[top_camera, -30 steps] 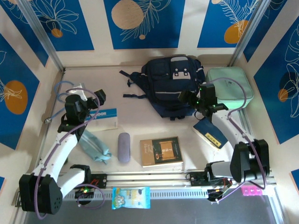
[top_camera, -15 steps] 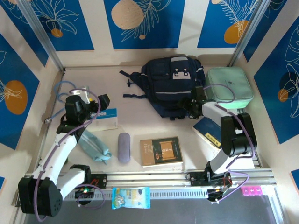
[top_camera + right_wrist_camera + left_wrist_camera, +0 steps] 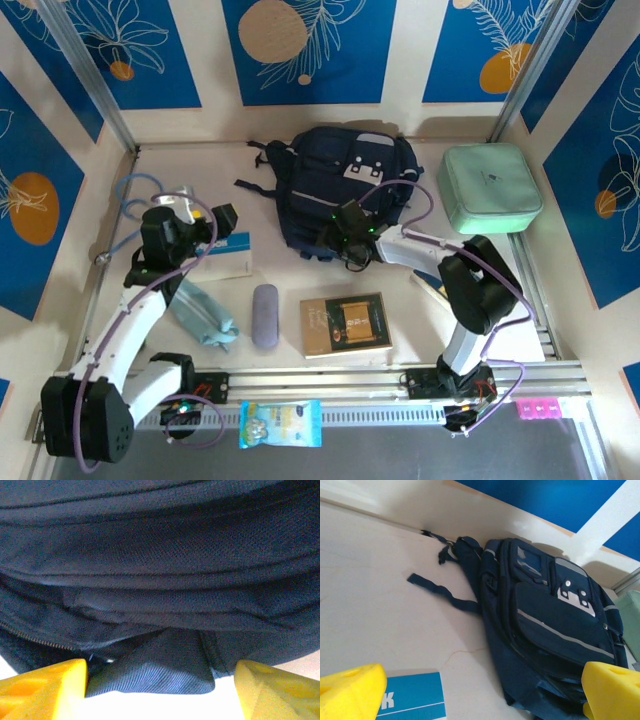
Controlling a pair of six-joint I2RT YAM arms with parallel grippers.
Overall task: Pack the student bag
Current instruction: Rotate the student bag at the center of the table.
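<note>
There was one student bag (image 3: 345, 185), one mint green zip case (image 3: 490, 187), one lavender oblong case (image 3: 265, 316) and one pale blue pouch (image 3: 203, 312). Printed matter came to three pieces: one brown book (image 3: 345, 324), one blue-and-white booklet (image 3: 228, 255) and one dark blue book (image 3: 430, 285), mostly hidden. One snack packet (image 3: 281, 423), one pink block (image 3: 537, 409) and one light blue cable (image 3: 137, 178) made up the rest.

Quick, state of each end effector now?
Left end effector: open, holding nothing.
Right end effector: open, straddling a fabric tab of the student bag, not clamped on it.
</note>
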